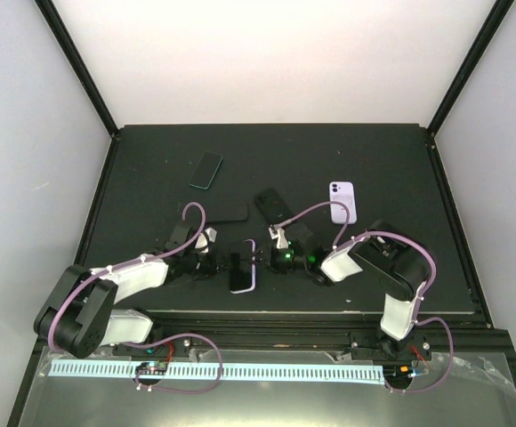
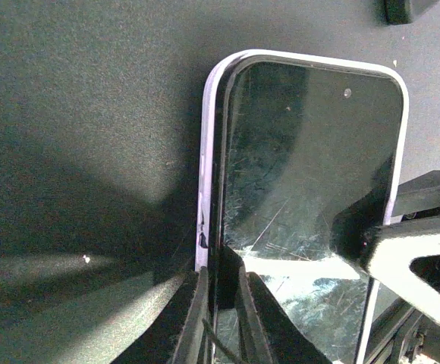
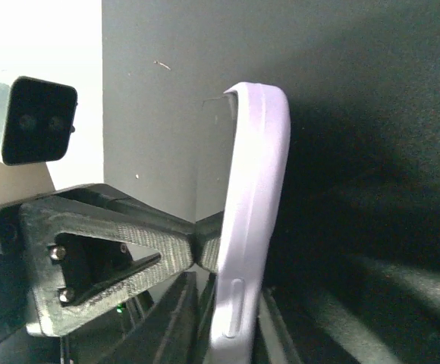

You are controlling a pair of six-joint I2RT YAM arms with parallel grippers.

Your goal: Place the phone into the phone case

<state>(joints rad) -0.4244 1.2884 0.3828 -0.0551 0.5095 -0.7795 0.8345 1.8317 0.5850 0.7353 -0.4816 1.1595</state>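
Close before the arm bases lay the phone case, lavender, its long axis running near to far, with the phone screen-up inside it. On the case's left long side the left gripper was clamped on the rim. A dark gap showed there between case wall and glass, so that edge looked not fully seated. On the case's right side the right gripper straddled the rim with its fingers drawn close; whether they pinched it I could not tell. Both arms were about equally near. Beyond the case, well apart from it, lay two dark phones, a lavender-backed phone and, farthest, a teal phone.
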